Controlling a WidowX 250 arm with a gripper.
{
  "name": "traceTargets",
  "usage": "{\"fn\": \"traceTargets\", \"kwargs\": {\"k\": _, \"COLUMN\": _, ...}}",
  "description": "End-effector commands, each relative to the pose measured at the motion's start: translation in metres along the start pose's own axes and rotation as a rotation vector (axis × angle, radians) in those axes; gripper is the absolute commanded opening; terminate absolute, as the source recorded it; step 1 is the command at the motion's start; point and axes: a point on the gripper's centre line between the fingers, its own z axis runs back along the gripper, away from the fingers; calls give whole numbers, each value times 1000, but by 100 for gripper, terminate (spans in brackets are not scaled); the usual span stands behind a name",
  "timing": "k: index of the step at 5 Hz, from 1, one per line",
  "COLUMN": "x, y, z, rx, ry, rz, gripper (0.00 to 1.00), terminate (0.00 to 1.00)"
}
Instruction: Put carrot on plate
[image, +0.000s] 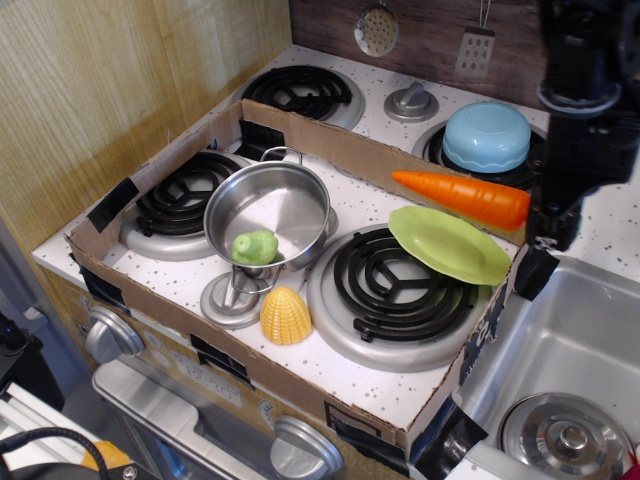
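The orange carrot (463, 197) hangs level in the air, its thick end held by my gripper (545, 222) at the right. It is just above the far edge of the lime-green plate (448, 245). The plate lies tilted on the right edge of the front right burner (392, 283), against the cardboard wall. The gripper's fingers are shut on the carrot's thick end; the stem is hidden behind them.
A steel pot (268, 213) holding a small green toy (254, 246) stands left of the plate. A yellow corn dome (285, 314) sits in front. A light blue bowl (485, 136) lies upside down on the back right burner. A sink (570, 370) is at right.
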Motion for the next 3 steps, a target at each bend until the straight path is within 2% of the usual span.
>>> {"fn": "traceTargets", "kwargs": {"k": 1, "x": -6, "y": 24, "z": 1, "rx": 49, "ry": -58, "rz": -67, "gripper": 0, "terminate": 0}}
{"fn": "traceTargets", "kwargs": {"k": 2, "x": -9, "y": 19, "z": -5, "rx": 50, "ry": -78, "rz": -62, "gripper": 100, "terminate": 0}}
{"fn": "traceTargets", "kwargs": {"k": 3, "x": -8, "y": 13, "z": -3, "rx": 71, "ry": -69, "rz": -40, "gripper": 100, "terminate": 100}}
